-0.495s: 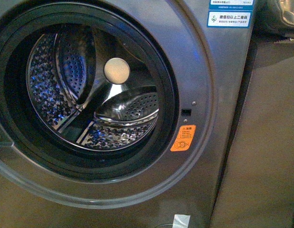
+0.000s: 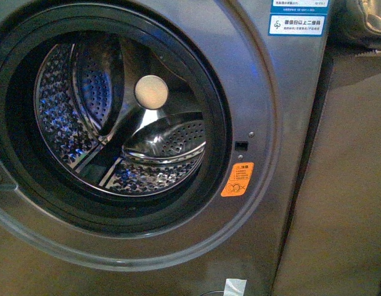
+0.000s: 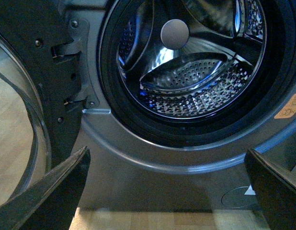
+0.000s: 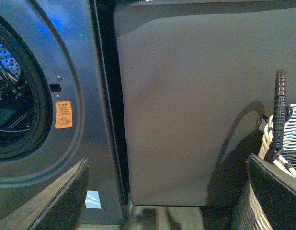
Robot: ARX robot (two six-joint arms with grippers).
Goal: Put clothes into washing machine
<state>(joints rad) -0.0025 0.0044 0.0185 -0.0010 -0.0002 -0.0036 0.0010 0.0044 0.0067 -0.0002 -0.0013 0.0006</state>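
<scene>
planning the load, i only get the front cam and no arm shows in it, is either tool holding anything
Observer: No. The left tool is open and empty, facing the washing machine drum.
Operator: and the right one
Observer: The right tool is open and empty too, aimed at the grey-brown panel beside the machine.
Operator: anything near it
Observer: A wicker basket with a dark handle stands next to that panel. Also, the door is swung open on its hinge.
</scene>
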